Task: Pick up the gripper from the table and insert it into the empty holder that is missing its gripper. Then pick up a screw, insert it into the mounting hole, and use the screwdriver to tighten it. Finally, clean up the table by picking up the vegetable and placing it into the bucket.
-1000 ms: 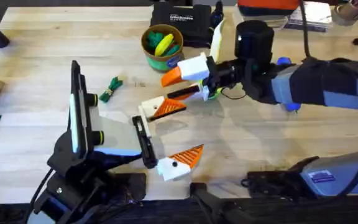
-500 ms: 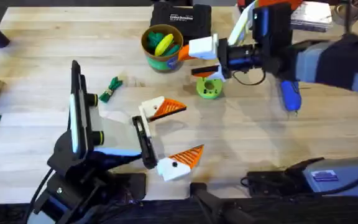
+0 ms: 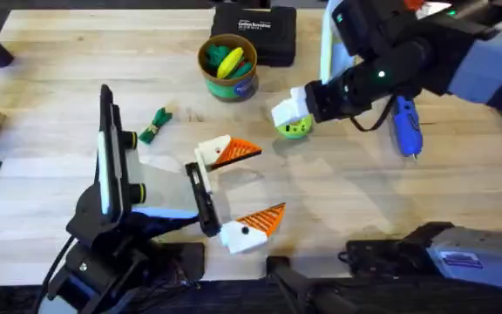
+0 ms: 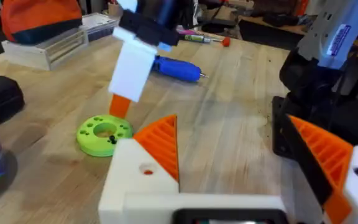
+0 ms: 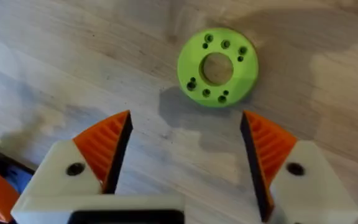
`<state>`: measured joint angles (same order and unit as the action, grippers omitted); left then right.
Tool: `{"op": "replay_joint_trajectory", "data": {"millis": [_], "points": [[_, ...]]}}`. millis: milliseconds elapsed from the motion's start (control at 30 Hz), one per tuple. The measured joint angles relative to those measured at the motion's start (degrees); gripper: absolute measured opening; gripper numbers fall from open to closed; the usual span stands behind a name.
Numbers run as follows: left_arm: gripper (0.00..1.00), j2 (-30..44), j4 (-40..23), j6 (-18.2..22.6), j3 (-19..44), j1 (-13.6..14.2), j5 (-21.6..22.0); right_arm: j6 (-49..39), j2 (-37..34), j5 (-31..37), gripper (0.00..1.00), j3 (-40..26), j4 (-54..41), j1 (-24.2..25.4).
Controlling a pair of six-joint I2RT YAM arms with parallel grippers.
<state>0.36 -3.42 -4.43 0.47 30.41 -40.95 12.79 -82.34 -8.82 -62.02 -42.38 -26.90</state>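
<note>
green ring disc (image 5: 217, 67) just beyond right gripper (image 5: 185, 152) | jaws spread | left gripper (image 3: 240, 194) jaws spread

Right arm reaches from 2 o'clock across toward table centre, wrist pitched down; right gripper (image 5: 182, 155) spread wide, both orange fingers clear of surface; left arm folded at 7 o'clock, forearm level; left gripper (image 3: 238, 192) spread wide, holding nothing.

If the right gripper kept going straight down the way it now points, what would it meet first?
Most likely the bright green ring-shaped disc. The right gripper hangs open, pointing down at the table, and the disc lies just ahead of its orange fingers. Depth is unclear, so it might touch bare wood beside the disc.
</note>
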Motion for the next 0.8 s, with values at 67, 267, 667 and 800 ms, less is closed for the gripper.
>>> {"op": "replay_joint_trajectory", "data": {"millis": [67, 267, 667, 800], "points": [[0.985, 0.00, 0.00, -0.01, 0.00, 0.00, 0.00, -0.87, -0.70, 1.26, 0.969, 0.00, 0.02, -1.21], [0.985, 0.00, -0.01, -0.02, 0.00, 0.00, 0.00, -2.64, -4.58, 3.36, 0.780, 0.00, 2.28, -4.38], [0.985, 0.00, 0.00, -0.02, 0.00, 0.00, 0.00, -3.68, -11.66, 8.60, 0.432, 0.00, 6.42, -6.73], [0.985, 0.00, 0.00, -0.02, 0.00, 0.00, 0.00, -3.64, -12.09, 9.30, 0.410, 0.00, 7.63, -6.75]]}}
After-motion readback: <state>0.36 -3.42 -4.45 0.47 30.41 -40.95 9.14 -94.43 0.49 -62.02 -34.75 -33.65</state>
